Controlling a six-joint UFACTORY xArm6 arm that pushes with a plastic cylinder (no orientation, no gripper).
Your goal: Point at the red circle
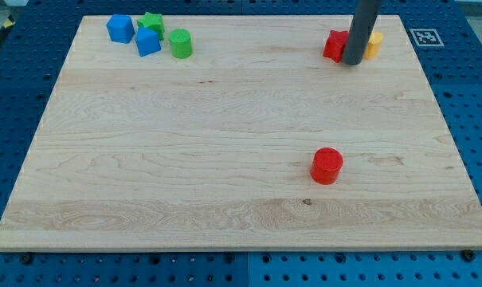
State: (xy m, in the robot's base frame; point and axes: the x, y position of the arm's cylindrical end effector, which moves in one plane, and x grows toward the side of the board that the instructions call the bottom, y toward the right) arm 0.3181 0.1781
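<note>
My tip point(352, 62) rests beside a red block point(334, 45), well above the red circle point(327, 166); no pincer fitted, so nothing to tell.

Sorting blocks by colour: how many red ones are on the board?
2: a red cylinder at lower centre-right, and a red block at the top right beside the rod; none seem hidden.

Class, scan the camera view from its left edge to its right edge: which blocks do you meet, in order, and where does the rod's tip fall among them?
Blue block → second blue block and green star → green cylinder → red cylinder → red block → my tip → yellow block.
</note>
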